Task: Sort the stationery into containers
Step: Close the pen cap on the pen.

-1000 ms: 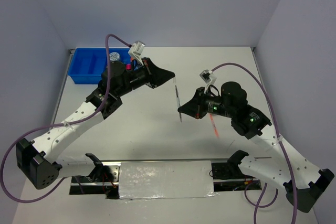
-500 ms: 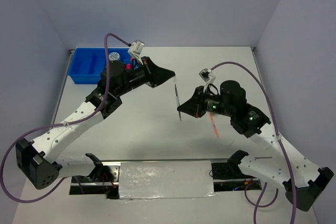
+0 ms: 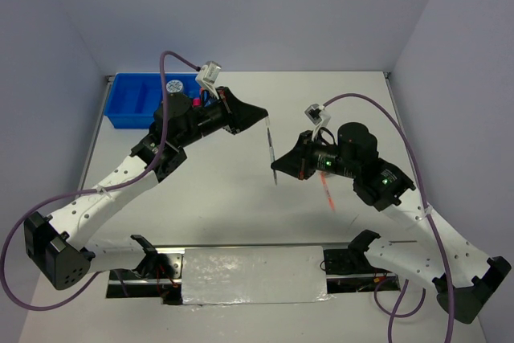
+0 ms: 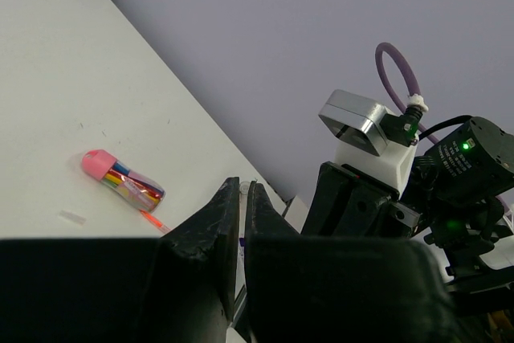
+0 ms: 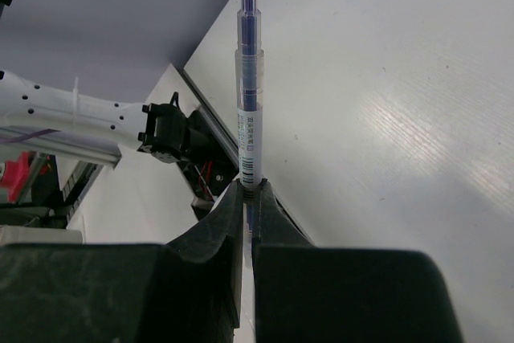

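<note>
Right wrist view first, and we see the right gripper clenched on the thin pen: clear barrel, blue core, blue tip pointing away from the fingers. A white label on the barrel carries a barcode and a line of tiny print, and we cannot read it. On the top external view the pen hangs in the air well to the right of the blue tray, its upper end right at the tip of the left gripper. On the left wrist view those fingers are drawn almost together with a pale sliver in the slit, and we cannot tell whether they pinch the pen. A round blue-white disc sits in the tray. The orange pen lies on the table, farther from the tray than the thin pen, and the pink-capped tube is outside the tray too. Against a second ago, pen and left arm have not budged, and the right wrist has crept only a shade.
</note>
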